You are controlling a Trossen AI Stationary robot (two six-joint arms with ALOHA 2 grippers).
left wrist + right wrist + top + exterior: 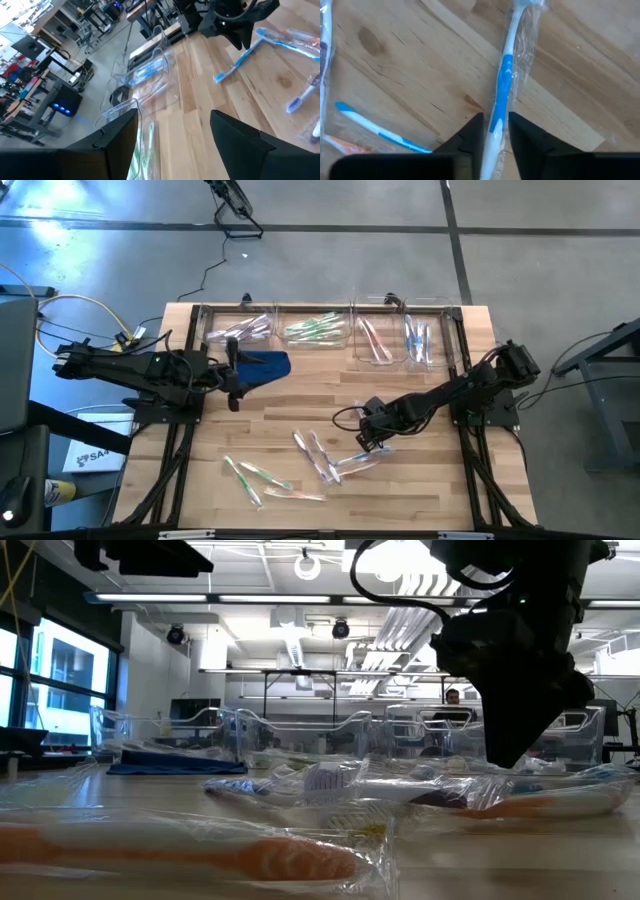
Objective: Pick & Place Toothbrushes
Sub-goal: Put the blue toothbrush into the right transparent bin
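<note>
Right gripper is low over the near-right table, its fingers straddling a wrapped blue toothbrush with slight gaps; whether they actually grip it cannot be told. More loose toothbrushes are scattered on the near table. Sorted ones lie in the bins along the far edge. Left gripper hovers at far left beside the blue cloth, fingers spread apart, holding nothing.

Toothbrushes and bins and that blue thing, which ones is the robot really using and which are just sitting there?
For the job:
- toothbrushes loose on the table
- blue toothbrush between the right gripper fingers
- clear bins

Just lying about:
- blue cloth
- left gripper, waiting
</note>
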